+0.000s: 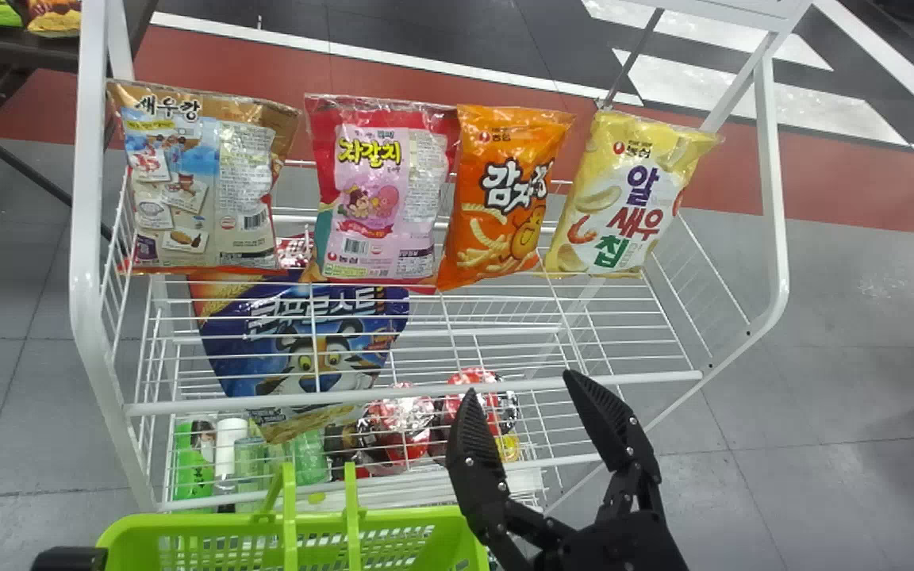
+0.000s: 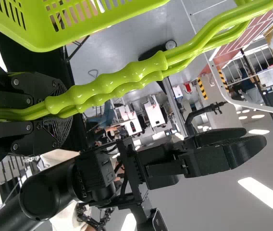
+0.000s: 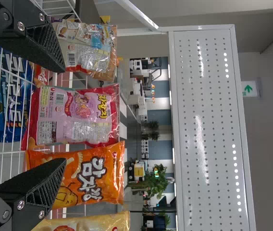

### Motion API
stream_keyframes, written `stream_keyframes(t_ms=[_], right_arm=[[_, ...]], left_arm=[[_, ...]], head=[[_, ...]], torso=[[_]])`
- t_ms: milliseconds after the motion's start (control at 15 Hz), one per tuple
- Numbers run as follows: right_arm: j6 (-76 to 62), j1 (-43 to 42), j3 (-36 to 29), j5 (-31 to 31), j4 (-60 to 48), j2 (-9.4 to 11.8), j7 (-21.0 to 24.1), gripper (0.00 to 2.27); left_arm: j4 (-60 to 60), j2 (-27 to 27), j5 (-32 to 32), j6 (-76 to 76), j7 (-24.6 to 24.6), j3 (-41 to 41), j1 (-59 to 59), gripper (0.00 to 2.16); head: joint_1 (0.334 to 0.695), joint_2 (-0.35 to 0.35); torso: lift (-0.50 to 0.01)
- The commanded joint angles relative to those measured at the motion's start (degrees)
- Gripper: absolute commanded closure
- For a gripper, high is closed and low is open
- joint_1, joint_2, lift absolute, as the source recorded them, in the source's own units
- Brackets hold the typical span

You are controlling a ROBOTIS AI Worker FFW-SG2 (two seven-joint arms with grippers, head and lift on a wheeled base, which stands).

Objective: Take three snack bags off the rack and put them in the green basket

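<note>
Where the white rack [image 1: 84, 238] stands: ahead of the robot, wire shelves stacked one above another.
Green basket [image 1: 187, 519]: low in front of the rack, its handles [image 1: 289, 507] raised.
Blue bag [image 1: 302, 349]: leaning beneath the upper shelf's wires.
Brown snack bag [image 1: 187, 182]: upright at the left end of the upper shelf, well apart from the right gripper [image 1: 519, 385].
Pink snack bag [image 1: 382, 198]: upright next in the row; the right wrist view frames it beyond and between the spread fingers, untouched.
Orange snack bag [image 1: 505, 198]: just beside the pink one, farther back than the fingertips.
Yellow snack bag [image 1: 631, 190]: at the row's right end, also beyond the fingertips.
Right gripper: wide open and empty, at the rack's near side, pointed toward it.
Left gripper [image 2: 55, 115]: closed around the basket's handles.
Red-wrapped packs [image 1: 401, 428]: on a lower level.
Green bottle [image 1: 193, 468]: low at the rack's left.
</note>
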State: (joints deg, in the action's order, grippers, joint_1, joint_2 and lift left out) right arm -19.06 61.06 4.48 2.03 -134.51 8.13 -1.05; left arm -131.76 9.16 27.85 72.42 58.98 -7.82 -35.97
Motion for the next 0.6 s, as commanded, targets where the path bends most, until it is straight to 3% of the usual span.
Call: stream_keyframes(t_ms=[0, 533], right_arm=[[-0.3, -0.2, 0.0, 0.2, 0.2, 0.0, 0.0, 0.18], [-1.7, -0.5, 0.0, 0.3, 1.1, 0.0, 0.0, 0.17]], left_arm=[[-0.1, 0.0, 0.0, 0.0, 0.0, 0.1, -0.1, 1.24], [0.0, -0.1, 0.0, -0.4, 0.3, 0.2, -0.1, 1.24]], head=[[0.695, -0.35], [0.695, -0.35]], torso=[[-0.022], [-0.022]])
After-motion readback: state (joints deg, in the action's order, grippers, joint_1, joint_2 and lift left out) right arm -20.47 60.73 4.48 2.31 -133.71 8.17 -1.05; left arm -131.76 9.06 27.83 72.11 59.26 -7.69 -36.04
